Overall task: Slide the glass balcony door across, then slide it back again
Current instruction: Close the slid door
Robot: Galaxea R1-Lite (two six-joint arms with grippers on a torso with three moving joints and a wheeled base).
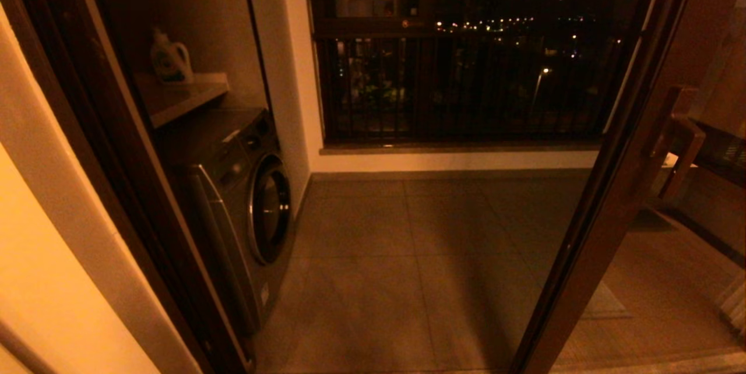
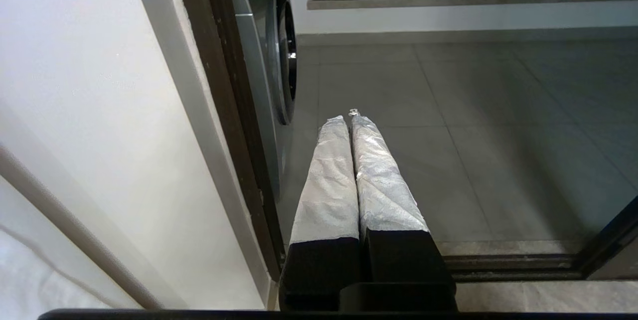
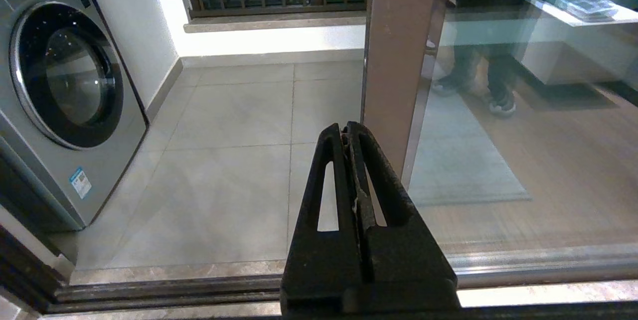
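Note:
The glass balcony door (image 1: 612, 187) stands at the right side of the opening, its brown wooden stile slanting across the head view with a blocky pull handle (image 1: 679, 129) on it. In the right wrist view the same stile (image 3: 398, 51) rises just beyond my right gripper (image 3: 347, 128), which is shut on nothing; whether it touches the wood I cannot tell. My left gripper (image 2: 347, 118), its fingers wrapped in pale tape, is shut and empty near the fixed dark jamb (image 2: 234, 110). Neither gripper shows in the head view.
A grey washing machine (image 1: 245, 199) stands on the balcony's left under a shelf with a detergent jug (image 1: 170, 59). A dark window with railing bars (image 1: 466, 83) closes the far wall. The floor track (image 3: 149, 290) runs below both grippers. Tiled floor (image 1: 408, 246) lies beyond.

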